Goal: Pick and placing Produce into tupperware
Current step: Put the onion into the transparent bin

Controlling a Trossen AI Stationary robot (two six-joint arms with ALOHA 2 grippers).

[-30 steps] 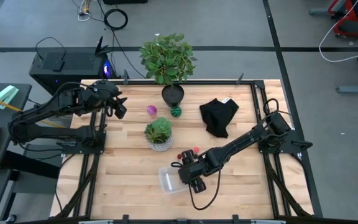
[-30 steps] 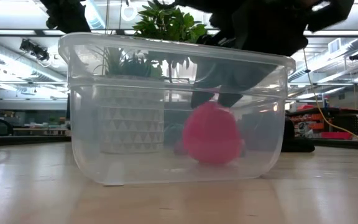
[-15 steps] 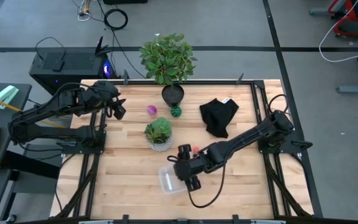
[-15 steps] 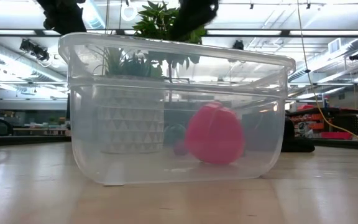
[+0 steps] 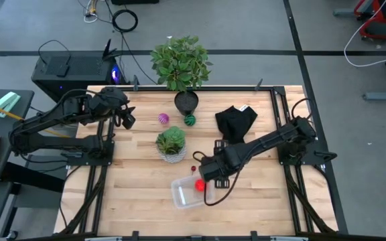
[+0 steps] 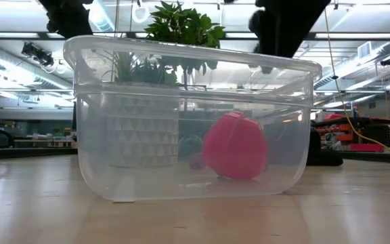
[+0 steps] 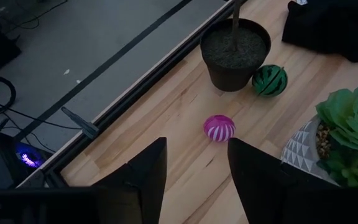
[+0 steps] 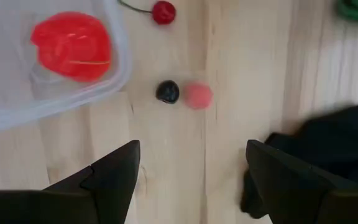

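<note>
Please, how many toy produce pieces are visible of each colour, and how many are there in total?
Red piece, inside the tupperware: 1
Dark-red cherry: 1
Near-black small piece: 1
Pink-red small piece: 1
Purple striped ball: 1
Green striped ball: 1
Total: 6

Two dark jointed arms, black cables
</note>
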